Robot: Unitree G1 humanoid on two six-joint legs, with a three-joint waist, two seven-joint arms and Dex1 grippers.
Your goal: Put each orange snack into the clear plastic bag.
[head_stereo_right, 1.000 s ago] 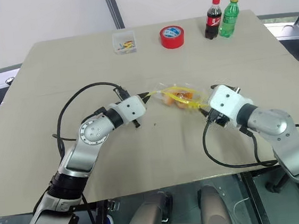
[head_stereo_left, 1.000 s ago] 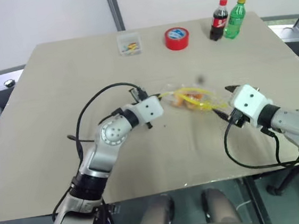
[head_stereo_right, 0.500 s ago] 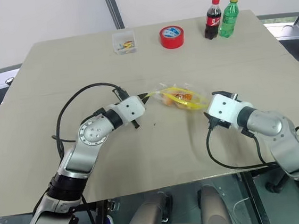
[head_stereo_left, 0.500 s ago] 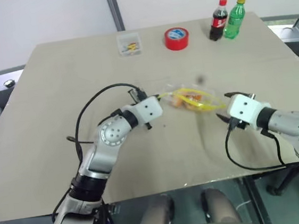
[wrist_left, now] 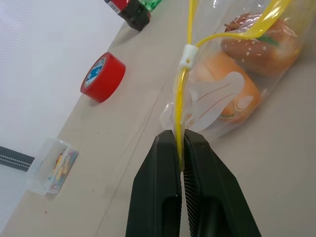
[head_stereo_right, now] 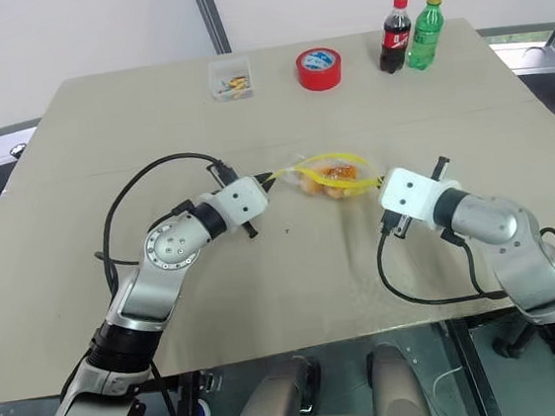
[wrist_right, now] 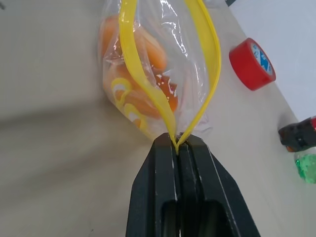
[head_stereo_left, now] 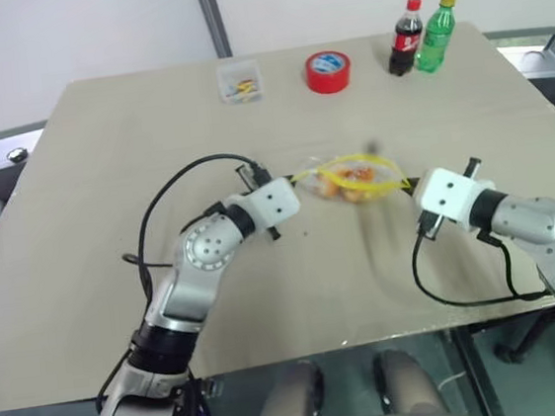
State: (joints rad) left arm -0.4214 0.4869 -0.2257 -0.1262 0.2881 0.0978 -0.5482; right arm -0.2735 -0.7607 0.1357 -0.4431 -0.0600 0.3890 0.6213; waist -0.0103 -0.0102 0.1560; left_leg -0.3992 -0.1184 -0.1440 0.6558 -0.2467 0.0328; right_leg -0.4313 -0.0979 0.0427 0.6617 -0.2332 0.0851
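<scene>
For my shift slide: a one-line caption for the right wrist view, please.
Right gripper shut on the yellow seal of the clear plastic bag, both orange snacks inside.

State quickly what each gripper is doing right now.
Left gripper: shut on the clear plastic bag.
Right gripper: shut on the bag's yellow seal strip.

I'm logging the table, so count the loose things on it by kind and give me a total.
Snacks: 2, orange, both in the bag
Bag: 1
Bottles: 2, cola and green
Tape roll: 1
Small clear box: 1
Total: 7
</scene>
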